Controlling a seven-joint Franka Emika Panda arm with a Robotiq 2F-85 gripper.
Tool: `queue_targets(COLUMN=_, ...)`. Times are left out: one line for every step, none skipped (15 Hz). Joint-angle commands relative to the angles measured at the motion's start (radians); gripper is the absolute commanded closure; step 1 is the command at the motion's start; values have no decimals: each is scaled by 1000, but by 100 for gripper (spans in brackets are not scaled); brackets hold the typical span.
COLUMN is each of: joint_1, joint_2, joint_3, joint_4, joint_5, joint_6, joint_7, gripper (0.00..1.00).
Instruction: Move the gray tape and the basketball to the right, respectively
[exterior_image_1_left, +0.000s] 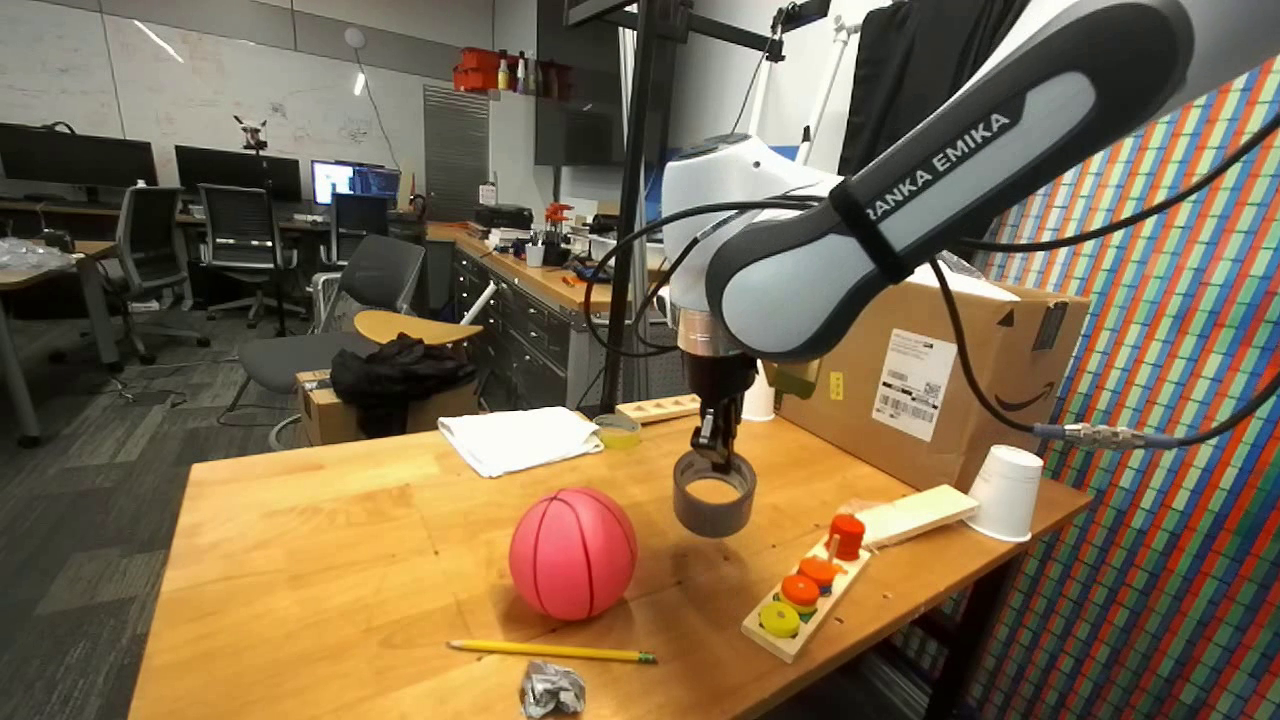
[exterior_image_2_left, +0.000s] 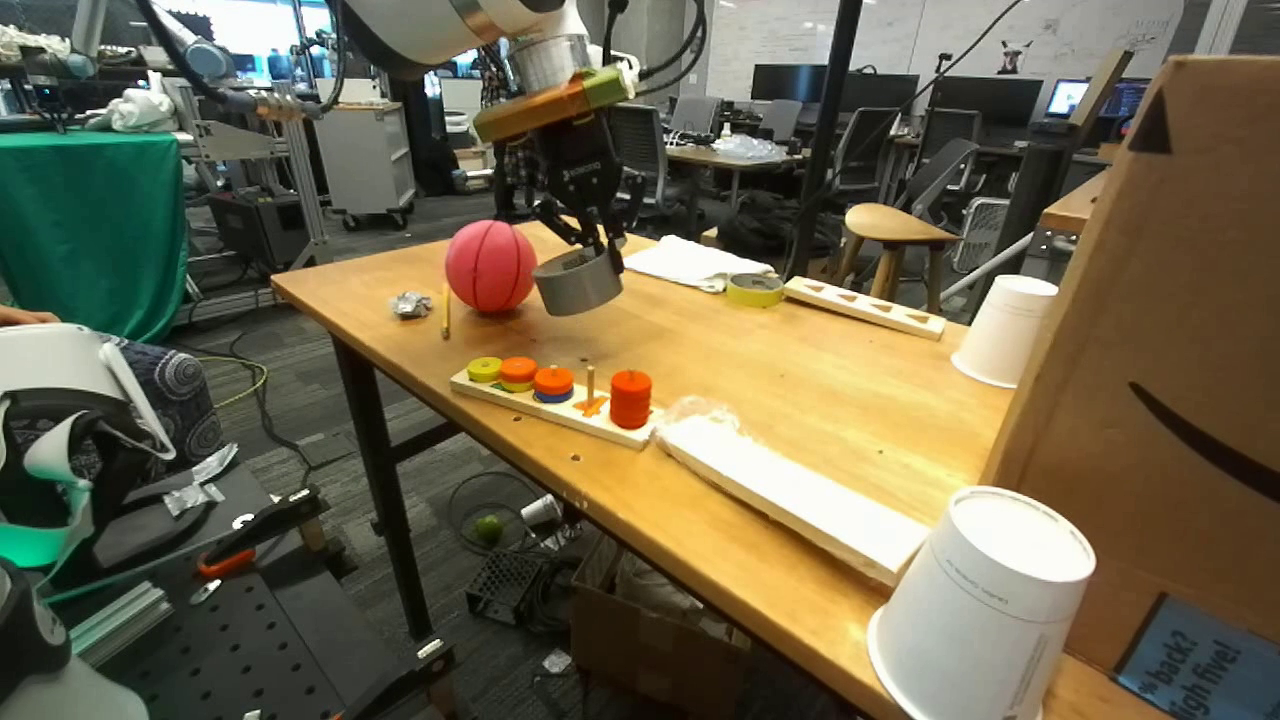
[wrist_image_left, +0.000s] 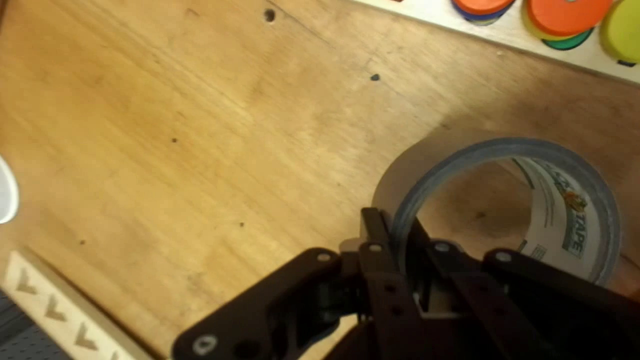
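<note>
My gripper (exterior_image_1_left: 716, 462) is shut on one side of the gray tape (exterior_image_1_left: 712, 520), with one finger inside the ring and one outside. In the wrist view the fingers (wrist_image_left: 396, 225) pinch the wall of the tape (wrist_image_left: 575, 235). The tape hangs slightly tilted above the wooden table, also in an exterior view (exterior_image_2_left: 580, 285). The pink basketball (exterior_image_1_left: 573, 555) rests on the table beside the held tape and apart from it. It also shows in an exterior view (exterior_image_2_left: 490, 266).
A toy with colored discs (exterior_image_1_left: 800, 590) and a pale board (exterior_image_1_left: 915, 515) lie along one table edge. A pencil (exterior_image_1_left: 550, 652) and crumpled foil (exterior_image_1_left: 552, 690) lie near the ball. A white cloth (exterior_image_1_left: 520, 440), yellow tape (exterior_image_1_left: 618, 432), white cups (exterior_image_2_left: 985, 600) and a large box (exterior_image_1_left: 930, 380) stand around.
</note>
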Motion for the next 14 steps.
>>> queue_targets(joint_1=11, joint_2=1, joint_3=13, joint_4=44, joint_5=-233, joint_6=-8, joint_7=199, gripper=94)
queue_targets(joint_1=12, joint_2=13, joint_3=14, joint_4=58, joint_5=-311, joint_6=-16, joint_7=257, gripper=93)
queue_targets(joint_1=13, joint_2=27, joint_3=14, joint_4=70, joint_5=-386, joint_6=-20, joint_7=318, gripper=94)
queue_targets(joint_1=11, joint_2=47, joint_3=11, joint_4=87, joint_5=-463, joint_6=-25, joint_7=382, gripper=94)
queue_targets(joint_1=9, joint_2=64, joint_3=6, joint_4=103, joint_5=-529, joint_6=-37, joint_7=445, gripper=94)
queue_targets(joint_1=9, joint_2=85, joint_3=2, joint_4=121, joint_5=-591, joint_6=-55, joint_7=507, gripper=94)
queue_targets(joint_1=9, joint_2=112, joint_3=-4, joint_4=147, joint_5=-643, joint_6=-79, joint_7=562, gripper=94)
queue_targets(joint_1=8, joint_2=138, joint_3=-12, joint_4=170, joint_5=-694, joint_6=-105, joint_7=614, gripper=94)
queue_targets(joint_1=8, joint_2=167, joint_3=-20, joint_4=194, joint_5=-741, joint_6=-137, joint_7=661, gripper=94)
queue_targets(joint_1=6, joint_2=200, joint_3=-30, joint_4=222, joint_5=-783, joint_6=-170, joint_7=700, gripper=94)
queue_targets(joint_1=3, joint_2=230, joint_3=-41, joint_4=248, joint_5=-817, joint_6=-206, joint_7=730, gripper=93)
queue_targets(joint_1=-1, joint_2=261, joint_3=-53, joint_4=272, joint_5=-849, joint_6=-241, joint_7=762, gripper=94)
queue_targets(joint_1=-4, joint_2=292, joint_3=-64, joint_4=296, joint_5=-878, joint_6=-278, joint_7=792, gripper=94)
queue_targets(joint_1=-10, joint_2=318, joint_3=-78, joint_4=314, joint_5=-911, joint_6=-309, joint_7=818, gripper=94)
